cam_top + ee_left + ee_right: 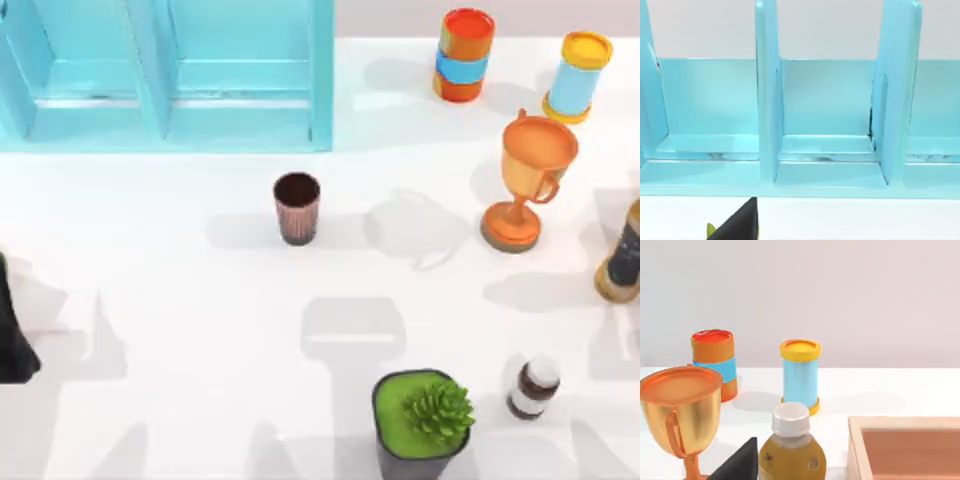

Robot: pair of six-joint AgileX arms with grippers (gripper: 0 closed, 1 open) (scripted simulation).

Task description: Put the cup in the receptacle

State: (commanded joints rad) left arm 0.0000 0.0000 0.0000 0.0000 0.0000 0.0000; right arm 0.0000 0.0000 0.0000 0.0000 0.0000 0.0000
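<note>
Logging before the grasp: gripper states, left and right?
Left gripper: cannot be told, near the blue shelf unit.
Right gripper: cannot be told, by the trophy.

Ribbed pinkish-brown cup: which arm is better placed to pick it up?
Probably left. The ribbed pinkish-brown cup stands left of centre, nearer the left arm, with bare table between; the orange trophy cup stands on its right.
</note>
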